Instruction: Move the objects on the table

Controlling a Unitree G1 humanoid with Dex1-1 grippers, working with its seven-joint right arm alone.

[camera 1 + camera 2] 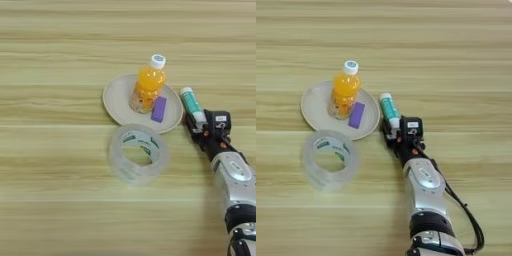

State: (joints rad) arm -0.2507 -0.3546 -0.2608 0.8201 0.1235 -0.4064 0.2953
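plate (116, 95) mid-table (50, 200) | bottle (148, 85) upright on plate | purple block (159, 109) on plate, just right of bottle | tape roll (138, 152) on table, touching plate's near rim | glue stick (192, 106) right of plate, near end between black fingers | gripper (199, 125) closed around glue stick

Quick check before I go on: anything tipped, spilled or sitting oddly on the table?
Nothing spilled. The juice bottle stands capped on the plate beside the purple block. The tape roll sits just off the plate's near rim. Only the glue stick lies flat on the table, at the gripper.
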